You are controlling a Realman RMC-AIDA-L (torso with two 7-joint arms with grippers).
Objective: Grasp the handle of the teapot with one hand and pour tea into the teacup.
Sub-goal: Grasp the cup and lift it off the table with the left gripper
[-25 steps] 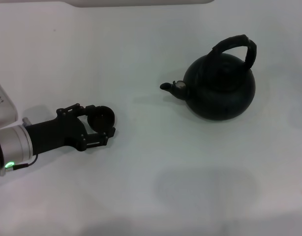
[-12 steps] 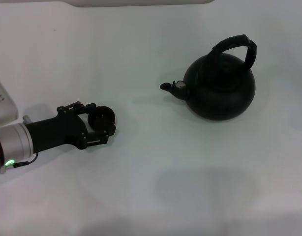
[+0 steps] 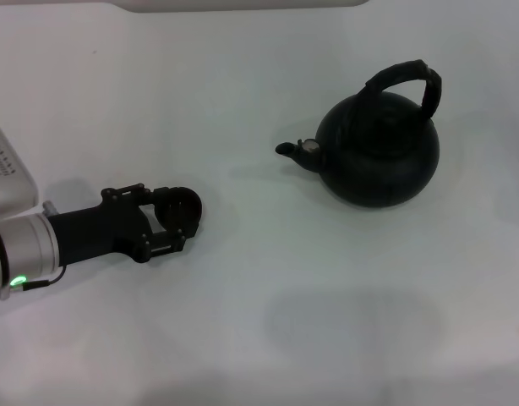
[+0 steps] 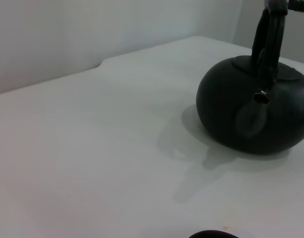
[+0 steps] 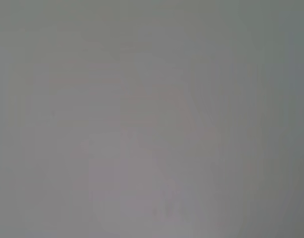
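The round black teapot (image 3: 378,152) stands upright at the right of the white table, its spout (image 3: 293,150) pointing left and its arched black handle (image 3: 407,80) over the top. My left gripper (image 3: 176,220) lies low at the left, still mostly open around the small black teacup (image 3: 180,205), well apart from the teapot. In the left wrist view the teapot (image 4: 271,116) is at the far side with its handle (image 4: 269,42) and spout (image 4: 257,106) towards the camera, and the teacup's rim (image 4: 212,234) shows at the edge. The right gripper is out of view.
The white table (image 3: 243,321) reaches all around both things. A pale raised edge (image 3: 243,4) runs along the far side. The right wrist view shows only a blank grey surface.
My left gripper has closed slightly around the teacup. The teapot has not moved.
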